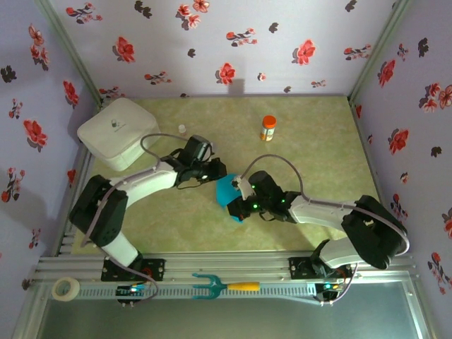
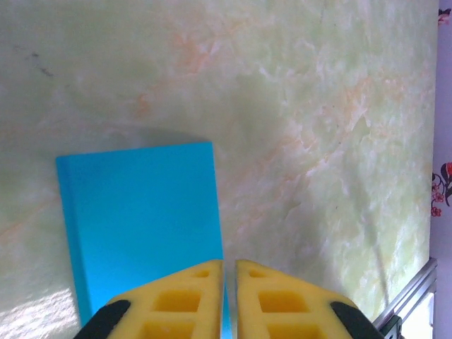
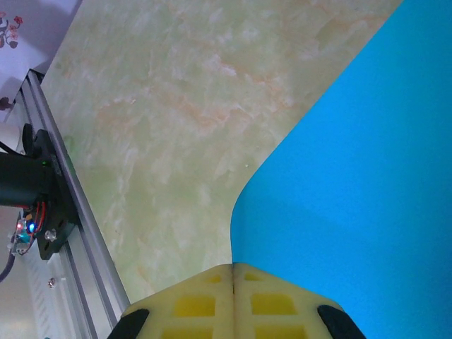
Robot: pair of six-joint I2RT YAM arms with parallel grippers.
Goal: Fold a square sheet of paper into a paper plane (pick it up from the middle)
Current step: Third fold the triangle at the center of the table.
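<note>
- square sheet of paper [image 1: 227, 189]: mid-bench [image 1: 318, 162], held by the right arm only; judging by its curve, at least partly off the surface.
- left jaws: still closing at one edge of the sheet. Left wrist view shows a blue sliver in the slit between the pads [image 2: 176, 304].
- right jaws: fully closed on another edge. In the right wrist view the sheet bows away from them.
- handling: very light, thin and floppy. It probably sags under its own weight, creases for good and tears if the arms pull apart.
- grip: shallow edge pinch on the right, left arm moving while the right is almost still, no tension across the sheet.
- bench looks slick, so a flat sheet is hard to peel by an edge; hence the middle pick.
- risk: one stray crease spoils later folds.
</note>
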